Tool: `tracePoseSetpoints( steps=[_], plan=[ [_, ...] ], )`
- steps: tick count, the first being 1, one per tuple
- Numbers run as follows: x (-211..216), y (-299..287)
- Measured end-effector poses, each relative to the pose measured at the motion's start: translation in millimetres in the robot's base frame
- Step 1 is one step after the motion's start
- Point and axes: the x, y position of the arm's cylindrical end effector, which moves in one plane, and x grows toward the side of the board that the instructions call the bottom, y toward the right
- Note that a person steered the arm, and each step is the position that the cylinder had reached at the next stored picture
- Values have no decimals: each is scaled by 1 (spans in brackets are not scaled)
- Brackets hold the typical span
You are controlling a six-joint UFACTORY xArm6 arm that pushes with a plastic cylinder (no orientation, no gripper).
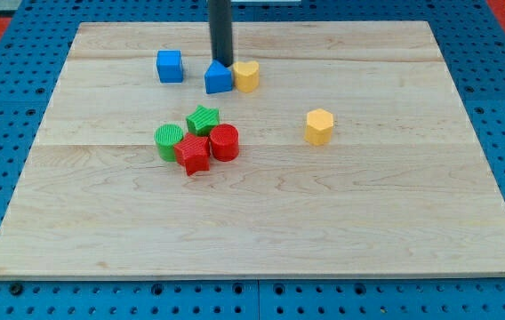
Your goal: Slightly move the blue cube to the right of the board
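Nearest, red star (194, 154), red cylinder (224, 142), green cylinder (170, 140), green star (203, 118) huddle together. Yellow hexagon (319, 126) alone at view's right. Farther back, blue cube (170, 66) sits free near top, left of blue triangle block (219, 78) touching yellow heart (246, 76). My tip (221, 63), plain rod, no jaws, sits behind triangle, so must go round to cube's left to push.

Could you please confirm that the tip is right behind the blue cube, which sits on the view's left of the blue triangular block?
Not quite: in the camera view my tip is right behind the blue triangular block, not the blue cube. The cube does sit on the view's left of that block.
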Motion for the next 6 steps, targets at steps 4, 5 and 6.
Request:
tracePoseSetpoints(
  steps=[4, 5, 6],
  plan=[
    [-18, -44],
    [-18, -124],
    [-18, -153]
  ],
)
